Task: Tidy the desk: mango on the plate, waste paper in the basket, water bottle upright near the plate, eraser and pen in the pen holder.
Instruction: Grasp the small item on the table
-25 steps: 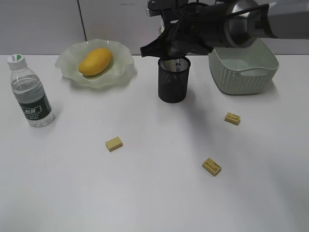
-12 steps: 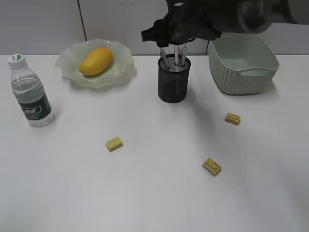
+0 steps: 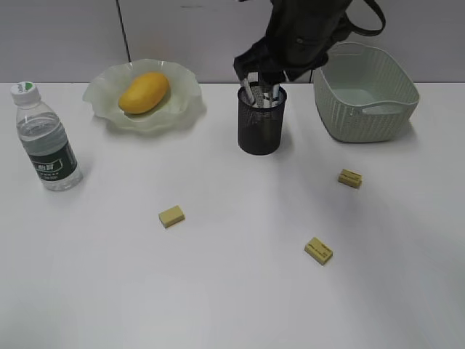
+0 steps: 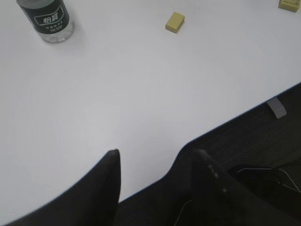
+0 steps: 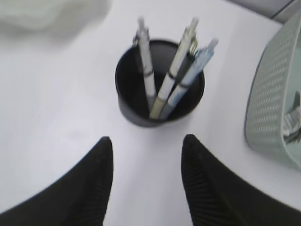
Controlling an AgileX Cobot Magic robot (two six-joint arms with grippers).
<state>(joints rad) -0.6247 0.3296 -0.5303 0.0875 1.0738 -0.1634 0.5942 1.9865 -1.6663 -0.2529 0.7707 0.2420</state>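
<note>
Now the right gripper (image 5: pixel 146 179) hangs spread and empty above the pen holder (image 3: pixel 261 121) – three pens (image 5: pixel 171 84) lean inside it – while the left gripper (image 4: pixel 157 181), likewise parted, holds nothing over the desk (image 3: pixel 218 291) edge, three erasers (image 3: pixel 171 216) still loose.

Behind the desk stands a pale grey wall (image 3: pixel 65 36) split by a dark vertical seam (image 3: pixel 125 33). In the left wrist view, past the desk's front edge, lies a dark ribbed floor (image 4: pixel 263 141); a small grey tab of tape (image 4: pixel 276 108) sits at that edge, and thin pale cables (image 4: pixel 263 176) trail across the floor.
</note>
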